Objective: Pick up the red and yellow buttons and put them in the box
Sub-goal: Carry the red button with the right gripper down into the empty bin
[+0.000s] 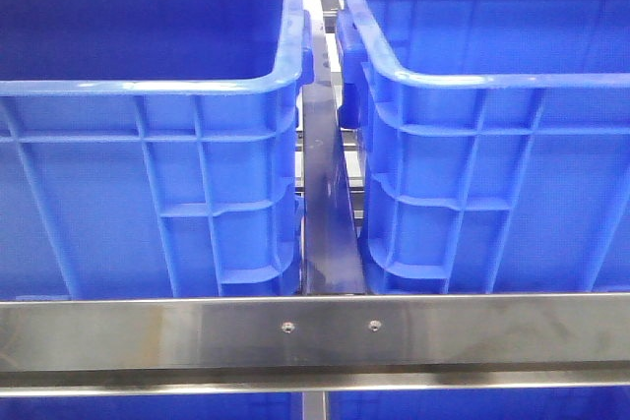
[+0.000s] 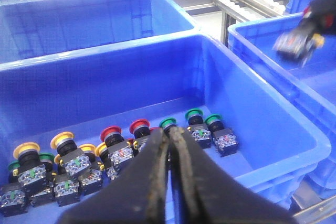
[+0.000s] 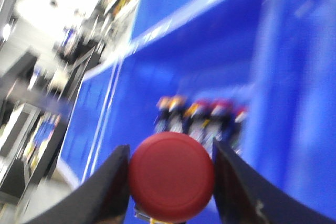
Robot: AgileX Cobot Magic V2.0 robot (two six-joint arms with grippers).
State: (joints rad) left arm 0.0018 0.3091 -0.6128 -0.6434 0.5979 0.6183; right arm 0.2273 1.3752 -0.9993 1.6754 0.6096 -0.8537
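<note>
The right gripper clamps 1 red button. Ahead of the left gripper (jaws pressed together, empty) many buttons wait in their crate, so most work remains.

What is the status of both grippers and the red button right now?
Left gripper shut, empty, above blue plastic crate of push-buttons. Right gripper shut on glossy red domed button. Nothing visibly in the way.
</note>
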